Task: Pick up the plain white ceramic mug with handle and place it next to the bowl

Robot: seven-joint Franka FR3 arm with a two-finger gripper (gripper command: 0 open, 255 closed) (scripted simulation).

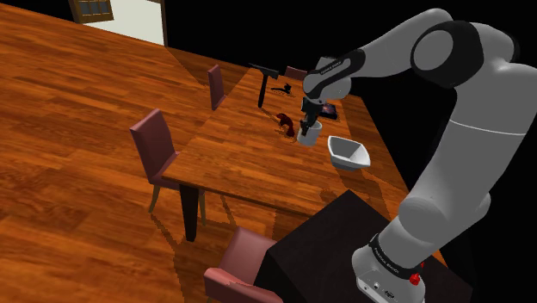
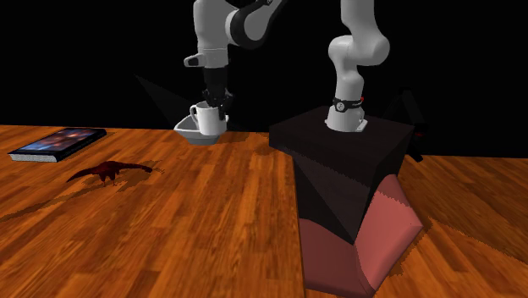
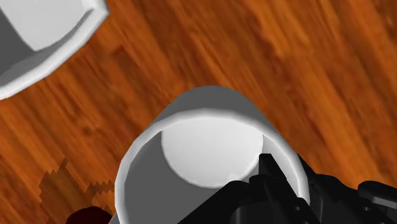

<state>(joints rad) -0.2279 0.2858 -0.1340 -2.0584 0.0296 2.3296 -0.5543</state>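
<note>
1. Gripper [image 2: 217, 103]: black two-finger claw, pointing straight down. It is clenched on the mug's wall, and the wrist view shows one finger inside the rim and the other outside.
2. White mug [image 2: 208, 120]: upright, mouth up, directly beneath the claw. Its handle [image 2: 195, 113] sits at 9 o'clock in the second exterior view. Whether the base rests on the wooden table [image 1: 249, 159] or hangs just off it cannot be told.
3. White bowl [image 1: 348, 153]: angular, standing on the table. In the shoulder view it is at 4 o'clock from the mug, near, with a strip of wood between.
4. Bearing for the coming move (judged): a short carry toward 4 o'clock in the shoulder view, axis kept vertical, set down clear of the bowl's rim.
5. Sundries: dark red dinosaur toy [image 2: 108, 172] and book [image 2: 59, 142], both toward 8 o'clock of the mug in the second exterior view and well apart from it.
</note>
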